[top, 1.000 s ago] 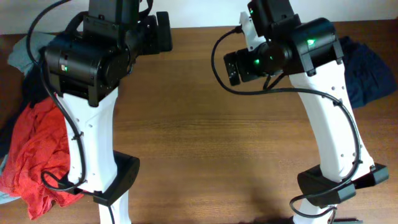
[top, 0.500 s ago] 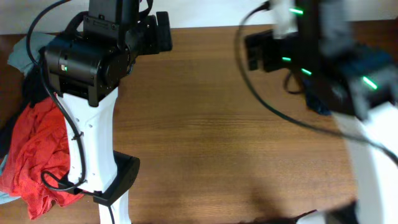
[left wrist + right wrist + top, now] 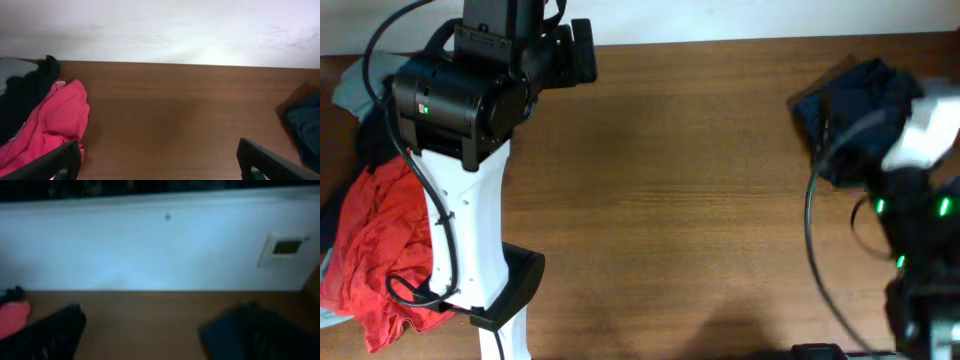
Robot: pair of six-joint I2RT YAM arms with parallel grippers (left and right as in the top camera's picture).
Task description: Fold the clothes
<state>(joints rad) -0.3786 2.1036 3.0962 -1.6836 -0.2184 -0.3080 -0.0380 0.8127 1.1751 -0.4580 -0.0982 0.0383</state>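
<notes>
The clothes [image 3: 858, 98], a crumpled dark navy garment, lie at the back right of the table [image 3: 670, 200]. They also show at the right edge of the left wrist view [image 3: 306, 131] and, blurred, at the lower right of the right wrist view [image 3: 250, 332]. My left gripper [image 3: 160, 167] is open over bare wood, far to the left of them, with nothing between its fingers [image 3: 52, 161]. My right gripper [image 3: 160, 340] is open too; its left finger [image 3: 55, 332] shows dark and blurred. The right arm [image 3: 910, 230] is a blur in front of the garment, not touching it.
A red shirt [image 3: 380, 250] lies on the table's left side, with a black garment [image 3: 25, 95] and grey cloth [image 3: 355, 85] behind it. The left arm's base [image 3: 505, 290] stands front left. A white wall [image 3: 160, 30] runs behind the table.
The right arm has swung fast from the back middle of the table to the right, uncovering the navy garment. The left arm has not moved.
</notes>
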